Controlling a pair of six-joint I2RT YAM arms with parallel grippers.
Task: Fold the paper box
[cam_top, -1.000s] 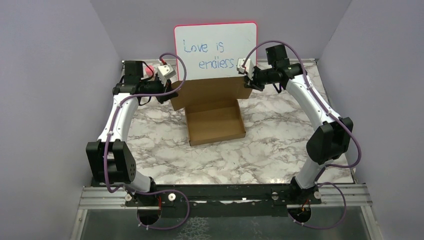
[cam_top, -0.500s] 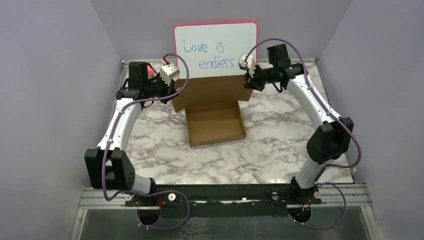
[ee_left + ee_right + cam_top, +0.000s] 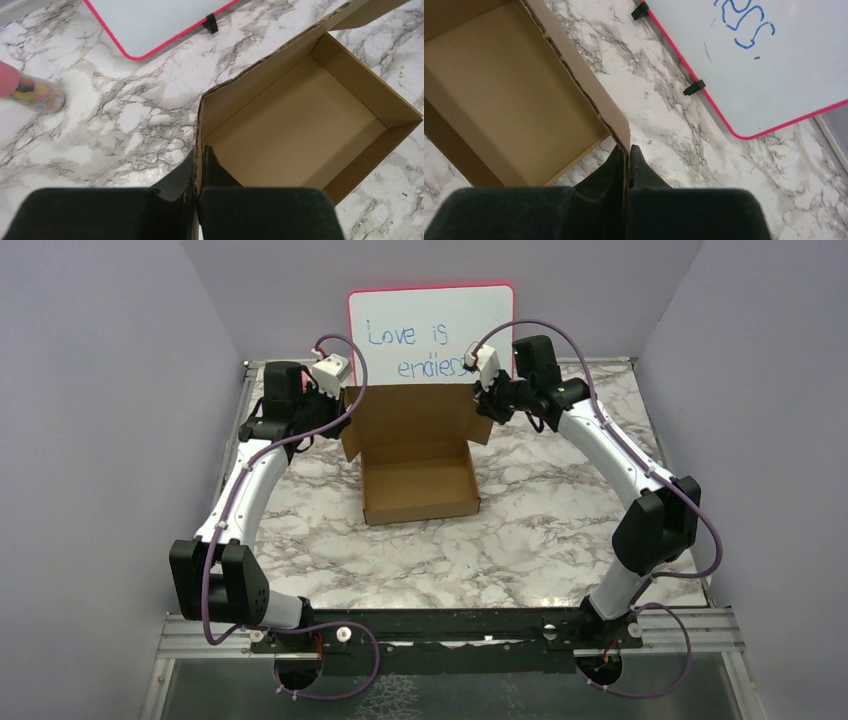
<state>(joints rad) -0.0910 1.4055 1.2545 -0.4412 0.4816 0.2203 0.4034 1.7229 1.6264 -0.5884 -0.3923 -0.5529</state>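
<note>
Paper box (image 3: 418,488), top view: it sits at the far middle of the marble worktop (image 3: 560,530), an open tray with its lid raised upright on the far side. The left end effector (image 3: 347,408) and right end effector (image 3: 481,400) each meet one side edge of the lid. A red-framed whiteboard (image 3: 430,335) stands just behind, and the lid hides its lower edge.

Left wrist view: the left end effector (image 3: 200,152) is closed, clamped on a thin cardboard edge of the paper box (image 3: 295,125), whose tray opens to the right. Beyond lie the whiteboard (image 3: 150,20), its black foot (image 3: 212,22), and a pink, many-coloured object (image 3: 32,92) cut off by the frame; its kind cannot be told.

Right wrist view: the right end effector (image 3: 626,150) is closed on the rounded corner of a flap of the paper box (image 3: 509,100). The whiteboard (image 3: 764,65), bearing blue handwriting, lies near on bare worktop (image 3: 664,115).
</note>
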